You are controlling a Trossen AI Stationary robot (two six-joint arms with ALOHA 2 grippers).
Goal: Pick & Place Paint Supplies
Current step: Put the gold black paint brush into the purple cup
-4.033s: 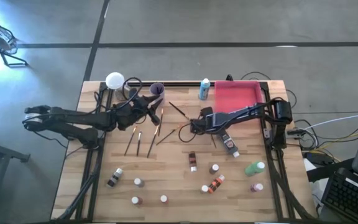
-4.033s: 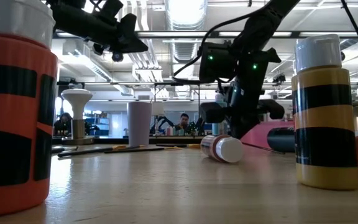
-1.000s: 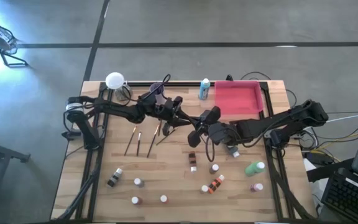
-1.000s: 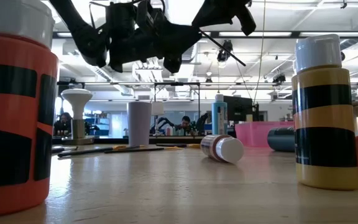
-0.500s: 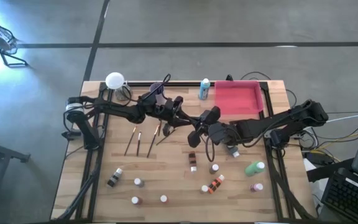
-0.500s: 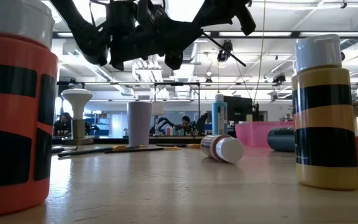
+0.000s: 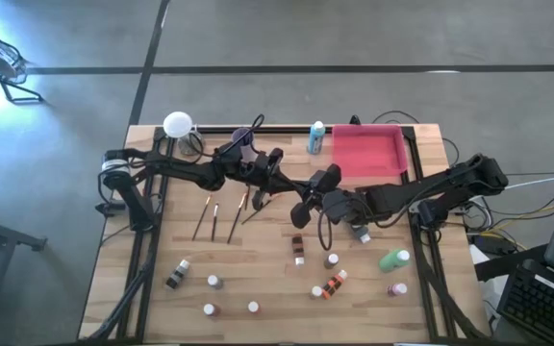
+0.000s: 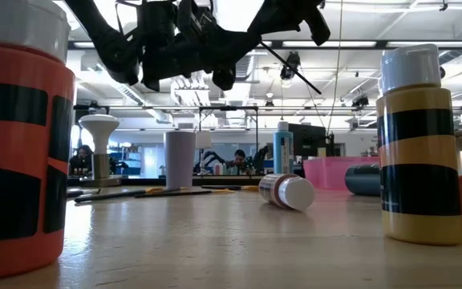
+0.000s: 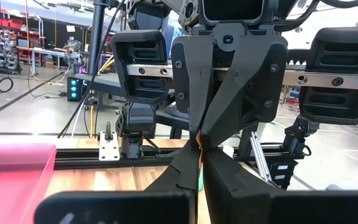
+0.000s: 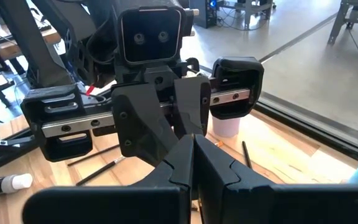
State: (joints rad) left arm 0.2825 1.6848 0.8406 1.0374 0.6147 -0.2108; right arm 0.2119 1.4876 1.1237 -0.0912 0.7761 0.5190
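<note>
My left gripper [image 7: 282, 183] and my right gripper [image 7: 301, 195] meet fingertip to fingertip in the air above the table's middle. Both are shut on one thin brush. An orange sliver of its handle [image 9: 200, 169] shows in the left wrist view, and its dark end [image 8: 293, 67] juts out in the low view. Five more brushes [image 7: 214, 219] lie flat on the table's left half. Small white-capped bottles [image 7: 299, 248] stand or lie across the near half. A dark tube [image 7: 357, 227] lies near the right arm. My left gripper pinches the brush handle [image 9: 200, 171] between its two fingers, coming level from the table's left. The brush is lifted clear of the table. My right gripper [image 9: 201, 135] pinches the same handle just beyond, coming level from the right, its fingertips against my left one's [image 10: 192, 138].
The pink tray [image 7: 368, 154] sits at the far right, with a blue bottle [image 7: 316, 137] beside it. The lilac cup [image 7: 243, 140] stands at the far edge behind my left arm, and a white lamp-like stand [image 7: 177, 125] fills the far left corner. A green bottle [image 7: 394, 259] lies near right.
Over the last second both arms have stayed still, joined on the brush. Four seconds ago they were apart, the right one lower. Since then the right one has risen and both have come together over the table's middle.
</note>
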